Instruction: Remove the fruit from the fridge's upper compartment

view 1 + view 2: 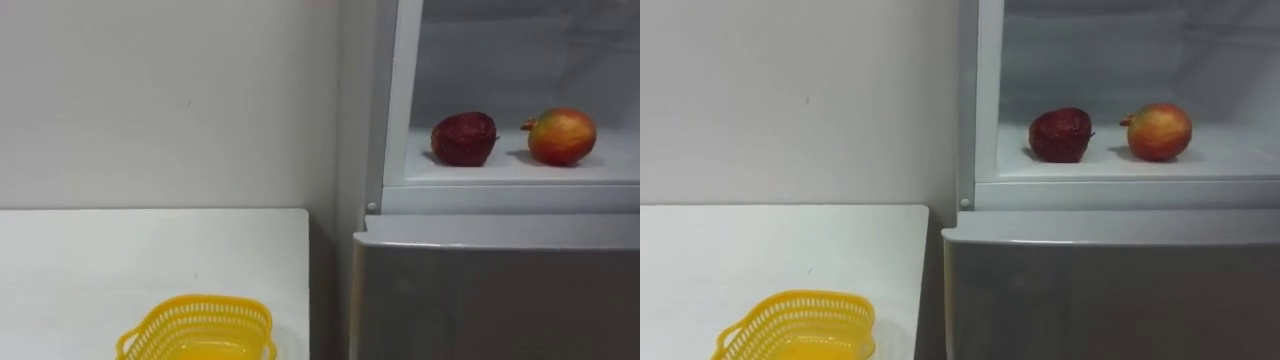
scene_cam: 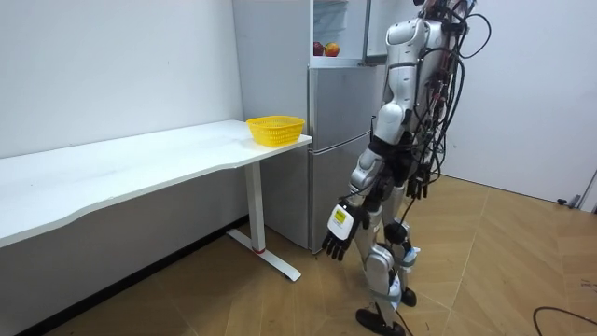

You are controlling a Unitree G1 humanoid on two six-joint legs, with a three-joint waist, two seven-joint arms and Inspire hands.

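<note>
Standing before the open upper fridge (image 1: 500,196).
Dark apple (image 1: 464,138) and red-yellow apple (image 1: 562,136) near shelf's (image 1: 612,166) front edge; left hand (image 2: 338,233) hanging relaxed, empty.

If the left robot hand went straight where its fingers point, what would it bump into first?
Probably the floor. The left robot hand hangs low by the fridge, fingers pointing down, with nothing visible beneath; depth is unclear.

We see a yellow slotted basket (image 1: 198,322) resting near the end of a long white surface (image 1: 90,250). The surface runs along a plain white wall (image 1: 150,90) and stands on a wooden floor (image 2: 233,299).
</note>
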